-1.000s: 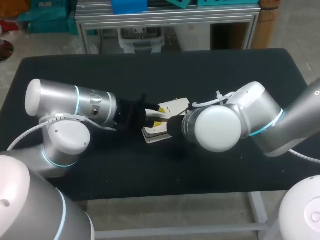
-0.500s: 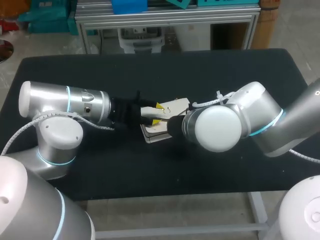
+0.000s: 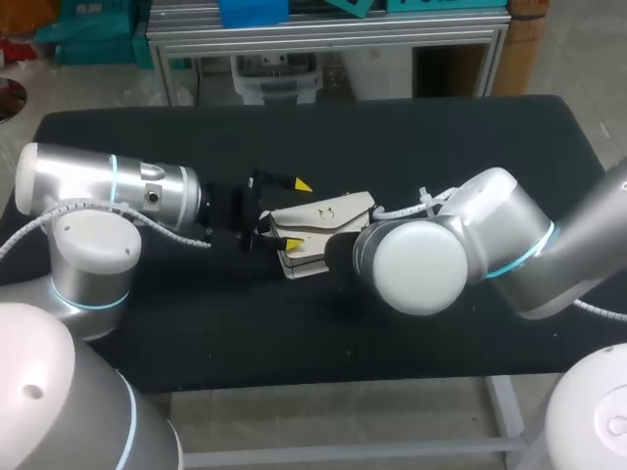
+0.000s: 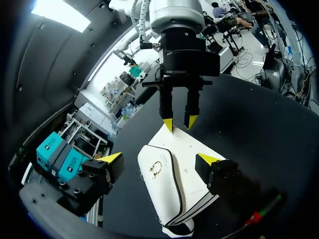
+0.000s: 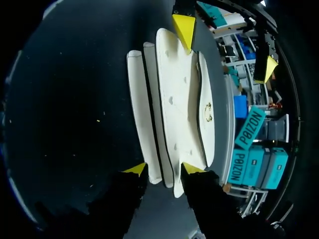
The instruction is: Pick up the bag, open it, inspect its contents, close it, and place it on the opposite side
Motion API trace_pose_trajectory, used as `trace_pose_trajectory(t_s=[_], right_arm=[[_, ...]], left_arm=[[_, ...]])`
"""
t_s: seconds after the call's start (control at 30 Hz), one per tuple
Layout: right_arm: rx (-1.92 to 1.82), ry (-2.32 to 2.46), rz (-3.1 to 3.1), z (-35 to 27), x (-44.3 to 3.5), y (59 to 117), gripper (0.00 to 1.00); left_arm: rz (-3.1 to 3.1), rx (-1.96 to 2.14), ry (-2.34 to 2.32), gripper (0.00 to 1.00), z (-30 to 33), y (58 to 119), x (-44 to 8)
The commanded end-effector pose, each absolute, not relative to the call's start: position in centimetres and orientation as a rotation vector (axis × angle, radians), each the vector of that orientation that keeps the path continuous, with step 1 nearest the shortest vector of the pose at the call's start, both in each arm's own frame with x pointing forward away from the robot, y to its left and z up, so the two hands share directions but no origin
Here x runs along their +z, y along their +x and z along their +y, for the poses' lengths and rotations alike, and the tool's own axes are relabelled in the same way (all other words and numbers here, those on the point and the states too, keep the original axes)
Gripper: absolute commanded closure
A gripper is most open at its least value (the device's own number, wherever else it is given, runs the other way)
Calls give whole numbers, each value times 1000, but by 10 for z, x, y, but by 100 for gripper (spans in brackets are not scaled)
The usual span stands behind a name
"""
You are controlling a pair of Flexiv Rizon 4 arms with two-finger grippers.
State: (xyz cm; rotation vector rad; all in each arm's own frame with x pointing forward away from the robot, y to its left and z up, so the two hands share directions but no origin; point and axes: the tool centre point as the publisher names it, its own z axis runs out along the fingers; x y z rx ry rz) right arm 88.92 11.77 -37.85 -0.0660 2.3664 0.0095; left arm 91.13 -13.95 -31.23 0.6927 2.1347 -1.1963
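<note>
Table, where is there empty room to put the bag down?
Bare black table runs along the far edge behind the white handbag, out to the far right corner, plus a strip along the near edge. The middle is crowded: left end effector and right end effector both meet at the handbag there.

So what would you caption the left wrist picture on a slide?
Left gripper open wide above a white bag on the black table, right gripper at its far end.
</note>
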Motion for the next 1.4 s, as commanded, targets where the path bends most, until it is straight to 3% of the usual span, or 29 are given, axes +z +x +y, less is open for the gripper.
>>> trace_pose_trajectory(t_s=[0.03,0.73,1.4], right_arm=[[14,-57,2055,116,-371,877,0],[226,-166,2177,80,-327,901,0],[15,-322,2560,96,-293,966,0]], left_arm=[[2164,-1203,658,0,-138,911,-306],[2447,-1060,365,0,-123,907,-276],[2750,-855,166,0,-105,909,-260]])
